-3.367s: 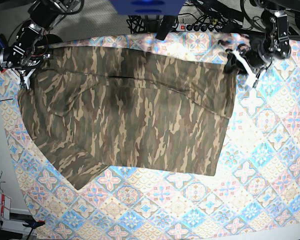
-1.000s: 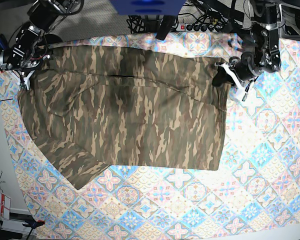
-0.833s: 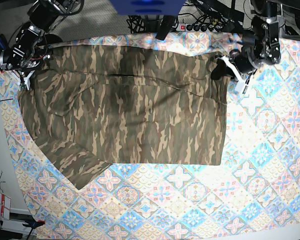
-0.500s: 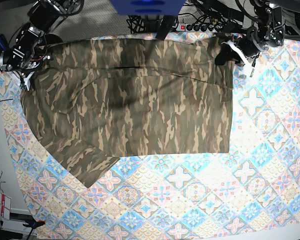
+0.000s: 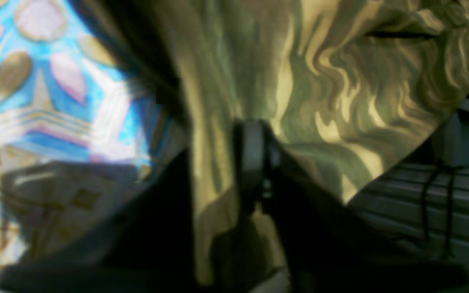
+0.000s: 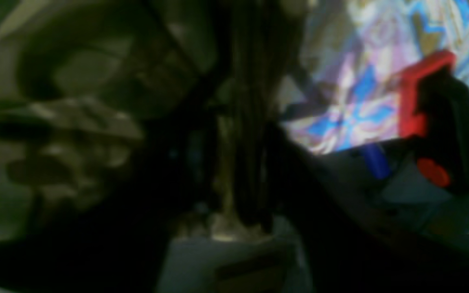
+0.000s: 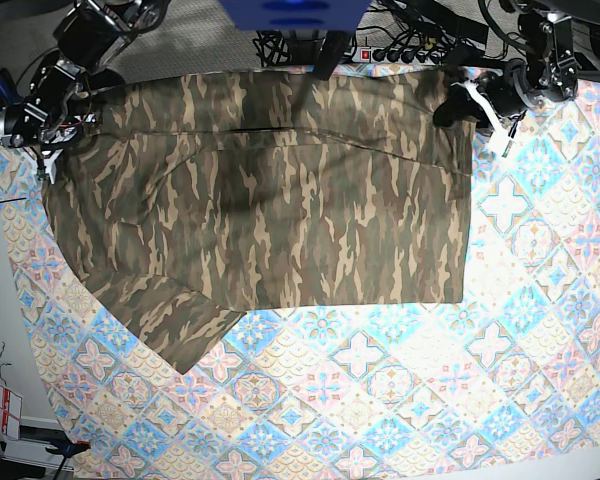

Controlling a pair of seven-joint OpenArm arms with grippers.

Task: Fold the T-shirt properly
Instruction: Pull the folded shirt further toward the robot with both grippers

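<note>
The camouflage T-shirt (image 7: 270, 190) lies spread flat across the far half of the table, one sleeve (image 7: 170, 320) pointing to the near left. My left gripper (image 7: 458, 103) is at the shirt's far right corner. In the left wrist view the shirt (image 5: 340, 81) runs between the fingers (image 5: 253, 162), and creases fan out from the pad. My right gripper (image 7: 42, 135) is at the far left corner. Its wrist view is blurred, with the shirt (image 6: 75, 101) bunched around the dark fingers (image 6: 250, 154), so the jaws' state does not show.
The blue-pink-cream patterned tablecloth (image 7: 380, 400) covers the table to its near and right edges. Cables and a power strip (image 7: 400, 45) run behind the far edge. A red and black clamp (image 6: 421, 89) sits at the table corner by the right gripper.
My left gripper has drawn the shirt's right corner back toward the far edge. The shirt slid that way and now lies flatter and squarer. The right gripper stayed at the left corner.
</note>
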